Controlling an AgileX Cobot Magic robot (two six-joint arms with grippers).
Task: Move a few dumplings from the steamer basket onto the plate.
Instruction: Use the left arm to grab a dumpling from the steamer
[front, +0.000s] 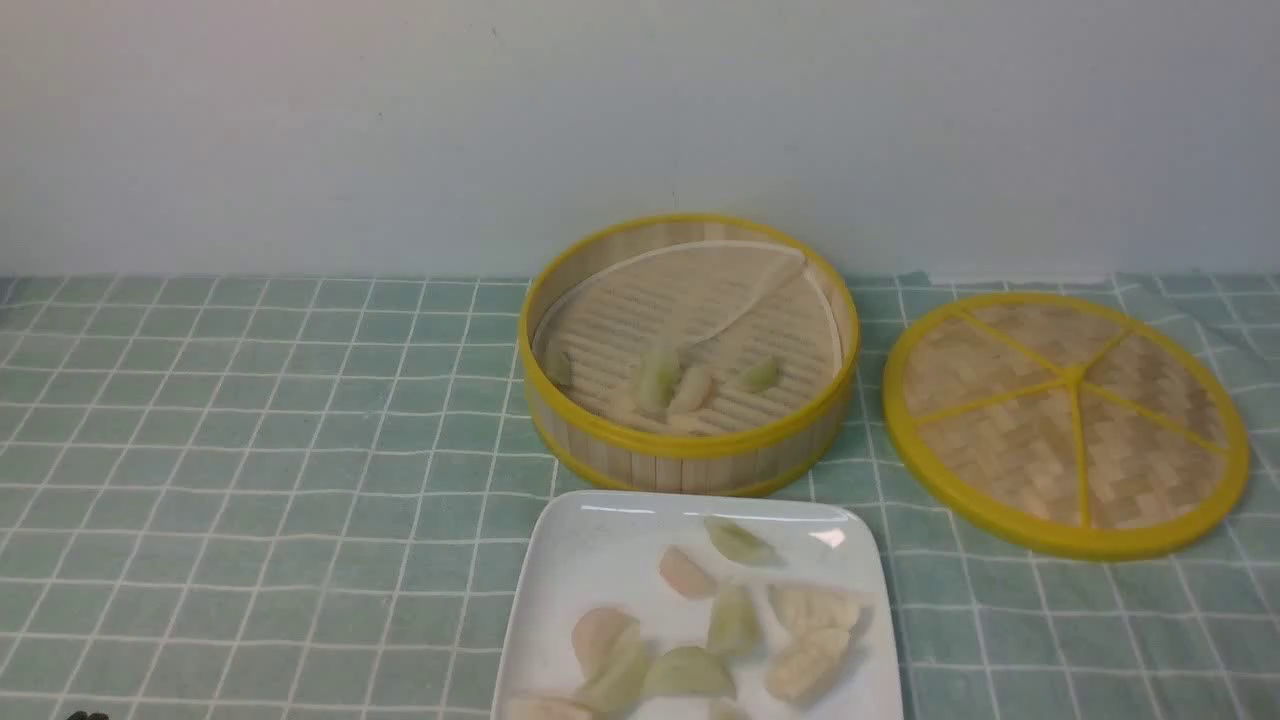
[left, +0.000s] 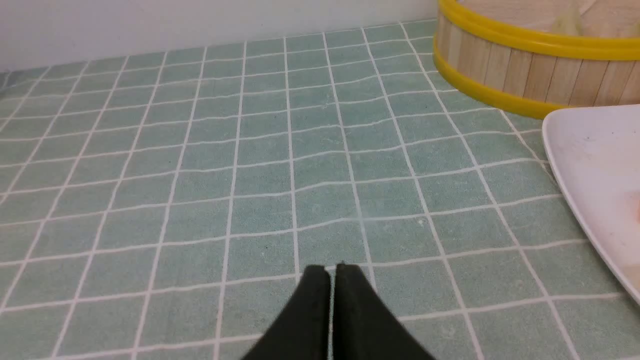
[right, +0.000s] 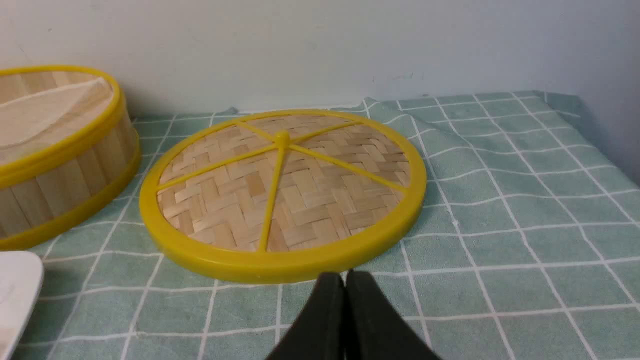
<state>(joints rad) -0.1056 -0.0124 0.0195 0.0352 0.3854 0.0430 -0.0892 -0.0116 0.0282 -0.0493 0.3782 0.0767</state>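
The steamer basket (front: 690, 448) stands at the back centre, with a few pale green and cream dumplings (front: 688, 388) on its slatted floor. In front of it the white plate (front: 590, 545) holds several dumplings (front: 732, 620), green, pinkish and cream. My left gripper (left: 330, 267) is shut and empty, low over the cloth to the left of the plate (left: 585, 155) and basket (left: 520, 75). Just short of the lid's near rim, my right gripper (right: 345, 274) is also shut with nothing in it. Neither gripper shows in the front view.
The flat woven lid (front: 1065, 420) with yellow rim and spokes lies right of the basket, filling the middle of the right wrist view as the lid (right: 282, 190). A green checked cloth (front: 250, 450) covers the table, rumpled at the back right. A pale wall stands close behind.
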